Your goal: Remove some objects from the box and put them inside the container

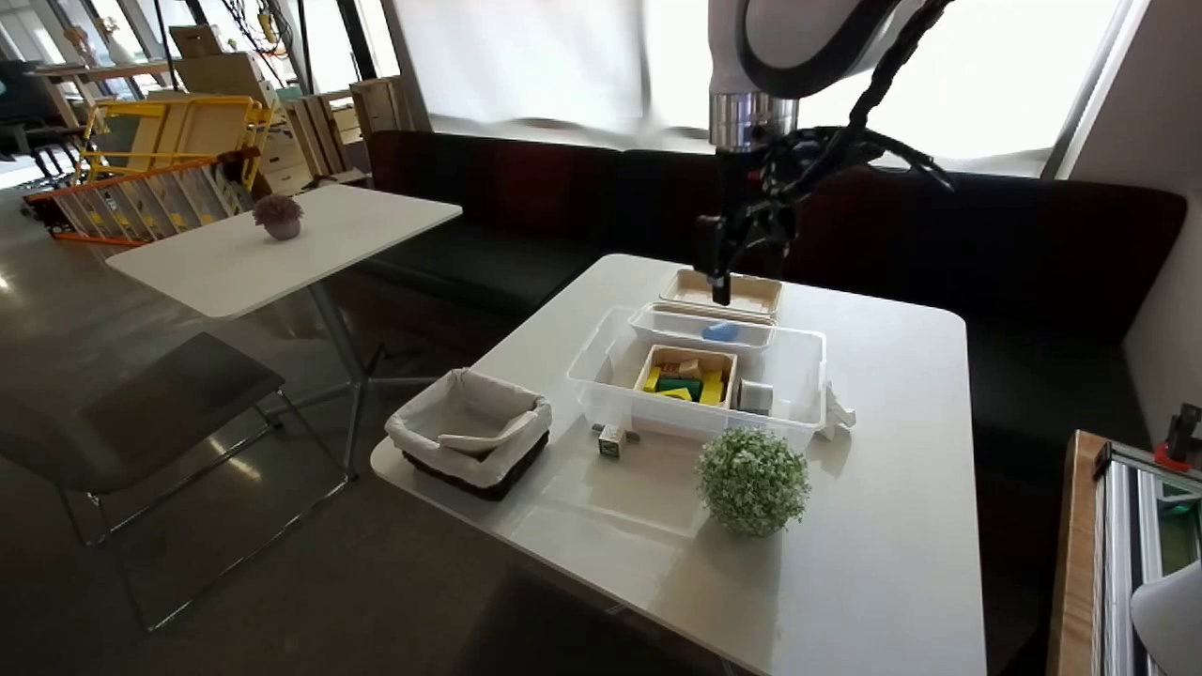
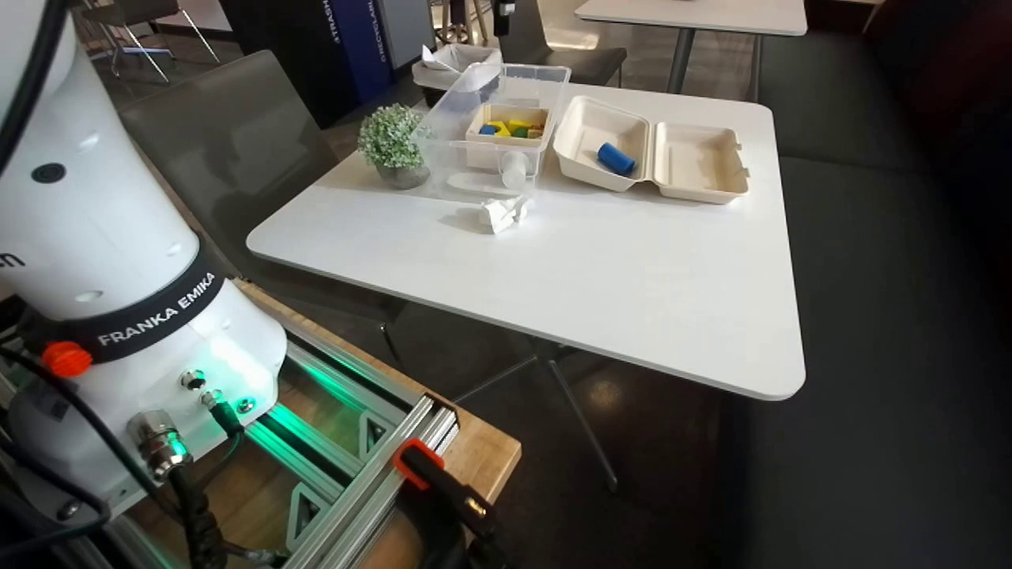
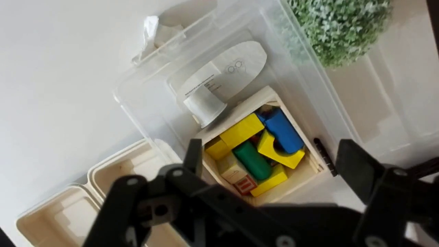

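Observation:
A small wooden box (image 3: 298,183) stands inside a clear plastic bin (image 1: 798,390). It holds a green cylinder (image 3: 252,160), several yellow blocks (image 3: 242,130), a blue piece (image 3: 284,131) and a letter block (image 3: 236,173). The yellow and green pieces also show in an exterior view (image 1: 681,387). A beige hinged container (image 2: 700,162) lies open beside the bin with a blue cylinder (image 2: 617,160) inside. My gripper (image 3: 271,147) is open and empty, above the table, with the wooden box between its fingers in the wrist view. Only its tip shows in an exterior view (image 2: 503,20).
A paper cup (image 3: 205,104) lies in the bin. Crumpled paper (image 2: 504,213) lies beside the bin. A leafy plant (image 1: 753,482) stands close to it. A lined basket (image 1: 470,418) sits at the table edge. A lettered cube (image 1: 611,439) and a black stick (image 3: 325,157) lie nearby.

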